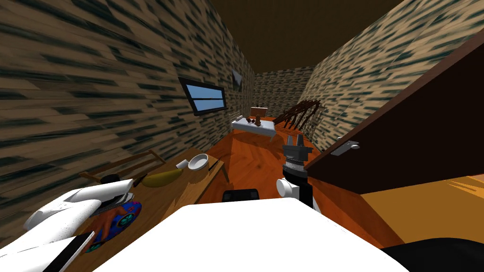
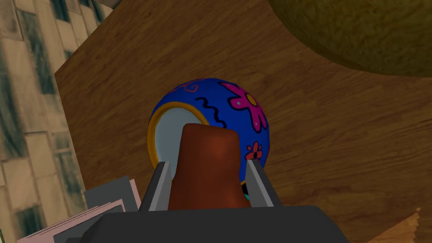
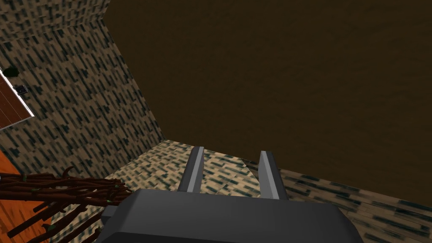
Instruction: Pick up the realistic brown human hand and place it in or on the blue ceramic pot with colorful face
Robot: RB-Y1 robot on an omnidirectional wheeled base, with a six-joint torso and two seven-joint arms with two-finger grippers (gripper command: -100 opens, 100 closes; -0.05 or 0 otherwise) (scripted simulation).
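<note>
Now left fingers [image 2: 162, 185] clamp one brown hand [image 2: 206, 168] over one blue pot [image 2: 236, 109] (right fingers [image 3: 195, 168] apart).

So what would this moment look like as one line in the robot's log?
left gripper: shut on brown hand | brown hand: at opening of blue pot, not released | right gripper: open, empty

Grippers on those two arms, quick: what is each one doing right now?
Left gripper: shut on the realistic brown human hand, close to the round blue painted pot.
Right gripper: open, empty.
</note>
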